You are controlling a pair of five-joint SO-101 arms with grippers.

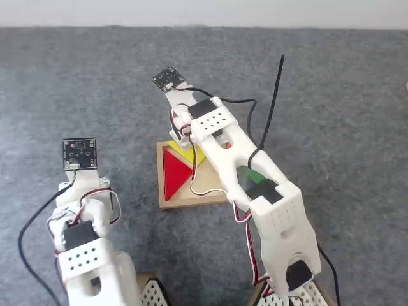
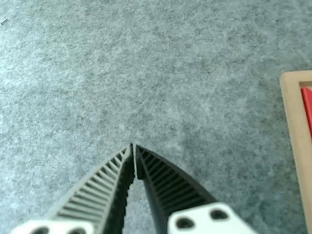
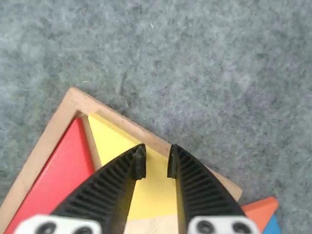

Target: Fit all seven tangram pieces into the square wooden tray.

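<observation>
In the square wooden tray, the red triangle and yellow triangle lie seated beside bare wood, so most pieces seem left, with the right gripper (slightly parted, empty) hovering above.

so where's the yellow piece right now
The yellow piece lies in the tray, along its far edge in the high view, beside the red triangle and right under the right gripper.

A robotics test bench (pale wall behind): left arm and right arm on grey felt.
</observation>
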